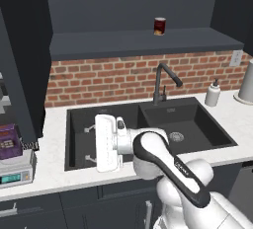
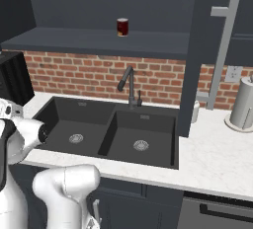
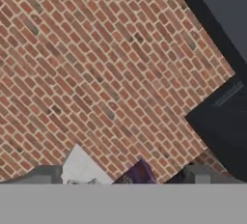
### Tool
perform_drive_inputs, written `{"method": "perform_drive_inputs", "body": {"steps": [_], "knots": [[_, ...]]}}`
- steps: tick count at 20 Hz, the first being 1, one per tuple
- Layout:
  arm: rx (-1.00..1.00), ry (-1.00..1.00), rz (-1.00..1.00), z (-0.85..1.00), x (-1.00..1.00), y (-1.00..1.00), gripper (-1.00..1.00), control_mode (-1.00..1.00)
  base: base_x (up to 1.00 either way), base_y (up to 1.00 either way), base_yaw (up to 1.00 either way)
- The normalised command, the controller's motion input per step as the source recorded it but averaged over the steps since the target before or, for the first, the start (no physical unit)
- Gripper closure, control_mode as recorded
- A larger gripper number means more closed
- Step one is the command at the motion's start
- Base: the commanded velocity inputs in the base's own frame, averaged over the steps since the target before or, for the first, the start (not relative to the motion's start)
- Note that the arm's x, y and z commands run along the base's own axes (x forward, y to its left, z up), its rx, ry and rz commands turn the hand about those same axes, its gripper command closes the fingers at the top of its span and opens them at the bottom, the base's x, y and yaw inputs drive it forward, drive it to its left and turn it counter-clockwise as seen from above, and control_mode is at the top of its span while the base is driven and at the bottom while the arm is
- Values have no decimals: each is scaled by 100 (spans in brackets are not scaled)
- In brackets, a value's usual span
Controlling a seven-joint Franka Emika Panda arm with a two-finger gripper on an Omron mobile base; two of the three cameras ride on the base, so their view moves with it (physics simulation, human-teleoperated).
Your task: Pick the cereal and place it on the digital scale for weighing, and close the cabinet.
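Looks about halfway through. Weighing part judged done: cereal (image 1: 10, 143) upright on top of the scale (image 1: 16, 172) at the far left of the counter (image 1: 232, 119), beside the sink (image 1: 148, 124), teal display facing forward. End effector (image 1: 89, 144) over the left basin, pointing toward the box yet well apart from it, fingers (image 3: 48, 175) spread wide and holding nothing. From the hand camera, a purple corner of the box low between the tips, against the brick wall (image 3: 96, 73). Leaves the cabinet (image 1: 138, 6) to close: one door (image 2: 195, 50) swung out at the right, its long silver handle (image 2: 225, 40) facing into the room, another door (image 1: 20, 75) hanging open at the left above the scale, and the shelf (image 1: 138, 43) open to view with a dark red can (image 1: 159, 26) on it. Calls for reaching up to each door and pushing it flat, probably with care to miss the faucet (image 1: 163, 82) and the box on the way.
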Motion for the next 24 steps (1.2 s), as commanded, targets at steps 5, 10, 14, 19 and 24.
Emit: {"method": "perform_drive_inputs", "body": {"steps": [5,10,14,19,24], "knots": [[-1,-27,-34,53,-52,-74,-100,-100,0,0,0],[-5,-32,-40,57,-25,-51,-100,-100,0,0,0],[0,-32,-36,85,-7,-40,-100,-100,0,0,0],[0,-21,-28,96,-3,-47,-100,-100,0,0,0],[0,-12,-23,71,-10,-85,-100,-100,0,0,0]]}}
